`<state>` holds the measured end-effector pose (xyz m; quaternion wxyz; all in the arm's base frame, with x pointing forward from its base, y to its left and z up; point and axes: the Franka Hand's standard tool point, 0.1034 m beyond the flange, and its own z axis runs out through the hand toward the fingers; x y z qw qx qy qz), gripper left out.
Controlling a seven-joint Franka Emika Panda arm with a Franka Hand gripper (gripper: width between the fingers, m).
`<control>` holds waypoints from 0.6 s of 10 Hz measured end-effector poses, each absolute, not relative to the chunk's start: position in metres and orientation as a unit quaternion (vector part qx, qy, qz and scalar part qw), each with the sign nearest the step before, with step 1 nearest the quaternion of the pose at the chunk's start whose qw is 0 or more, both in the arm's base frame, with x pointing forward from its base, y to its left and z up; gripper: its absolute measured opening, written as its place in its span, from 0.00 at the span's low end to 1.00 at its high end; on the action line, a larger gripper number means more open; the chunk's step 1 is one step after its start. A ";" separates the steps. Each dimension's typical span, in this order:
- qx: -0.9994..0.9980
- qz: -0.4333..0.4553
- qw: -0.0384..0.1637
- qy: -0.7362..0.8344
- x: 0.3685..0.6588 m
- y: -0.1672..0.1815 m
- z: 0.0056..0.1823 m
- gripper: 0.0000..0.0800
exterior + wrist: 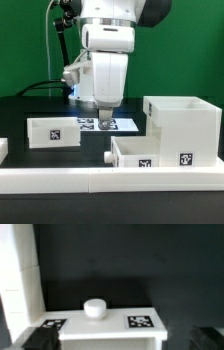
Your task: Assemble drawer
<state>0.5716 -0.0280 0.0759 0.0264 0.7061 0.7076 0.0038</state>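
The drawer's large white casing [182, 124] stands at the exterior view's right. One small open-topped box [54, 131] sits at the left, and a second small box [150, 152] lies in front of the casing, with a knob [108, 156] on its end. My gripper [103, 116] hangs open and empty above the table, between the two small boxes. In the wrist view a box's white face [105, 326] shows a round knob [95, 307] and two tags. My gripper [125, 339] is open, with a dark finger [40, 339] on each side of that box.
The marker board [122, 125] lies on the black table behind my gripper. A low white rail [80, 180] edges the table's front and also shows in the wrist view [18, 274]. Green backdrop behind.
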 end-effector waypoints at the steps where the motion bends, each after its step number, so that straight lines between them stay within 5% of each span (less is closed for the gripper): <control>1: 0.697 0.016 0.016 0.717 0.570 -0.042 0.071 0.81; 6: 0.688 0.067 -0.056 0.721 0.580 -0.062 0.027 0.81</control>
